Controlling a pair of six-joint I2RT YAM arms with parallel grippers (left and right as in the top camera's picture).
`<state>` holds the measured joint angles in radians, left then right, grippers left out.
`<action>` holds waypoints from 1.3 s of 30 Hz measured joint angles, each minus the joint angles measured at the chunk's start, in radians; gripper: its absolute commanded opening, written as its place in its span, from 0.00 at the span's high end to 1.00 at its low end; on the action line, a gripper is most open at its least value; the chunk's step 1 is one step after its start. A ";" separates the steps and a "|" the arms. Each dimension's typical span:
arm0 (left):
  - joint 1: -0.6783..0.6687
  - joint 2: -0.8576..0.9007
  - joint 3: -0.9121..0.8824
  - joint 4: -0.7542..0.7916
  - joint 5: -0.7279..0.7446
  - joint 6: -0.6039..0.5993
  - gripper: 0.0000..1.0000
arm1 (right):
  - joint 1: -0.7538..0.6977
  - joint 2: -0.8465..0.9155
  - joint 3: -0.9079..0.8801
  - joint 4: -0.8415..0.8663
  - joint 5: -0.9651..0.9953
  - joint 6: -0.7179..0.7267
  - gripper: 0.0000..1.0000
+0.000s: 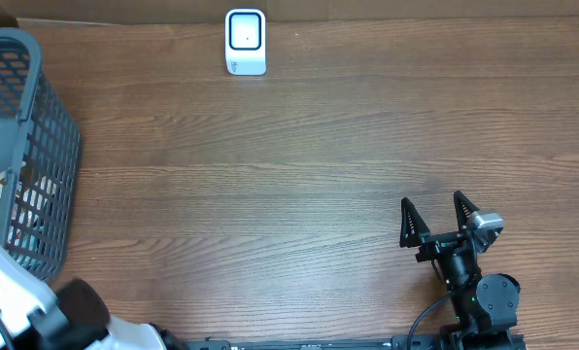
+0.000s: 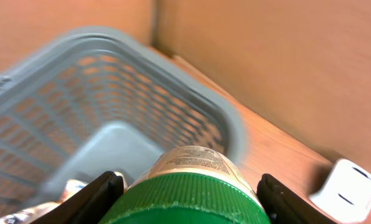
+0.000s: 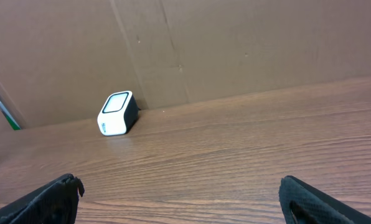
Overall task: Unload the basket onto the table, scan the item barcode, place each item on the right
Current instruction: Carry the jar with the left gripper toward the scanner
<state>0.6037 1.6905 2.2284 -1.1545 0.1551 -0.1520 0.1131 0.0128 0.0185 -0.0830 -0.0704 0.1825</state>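
The green lid [image 2: 185,202] of a jar [image 2: 195,163] fills the near view. It is clamped between the fingers [image 2: 98,196] of the left gripper [image 2: 190,185], so the jar is lifted, close to the grey basket [image 2: 79,106]. The jar looks stiff and round, and perhaps a little heavy if it is full. The ribbed lid edge should give a good hold, but I think the body may swing. The printed label is best left uncovered. Farther away, the scanner [image 1: 245,42] stands at the back edge of the table [image 1: 270,194]. The right gripper [image 1: 433,222] is spread wide and empty.
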 measured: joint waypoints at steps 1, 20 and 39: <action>-0.019 -0.017 0.000 -0.019 0.008 0.000 0.41 | 0.000 0.000 0.000 0.000 0.000 0.000 0.00; -0.707 0.224 0.003 -0.289 0.040 0.063 0.44 | 0.000 0.000 0.000 0.000 0.000 0.000 0.00; -1.126 0.662 0.002 -0.164 0.024 0.080 0.43 | 0.000 0.000 0.000 0.000 0.000 0.000 0.00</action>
<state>-0.5220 2.3524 2.2307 -1.3186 0.1791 -0.0715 0.1127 0.0128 0.0185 -0.0834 -0.0704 0.1822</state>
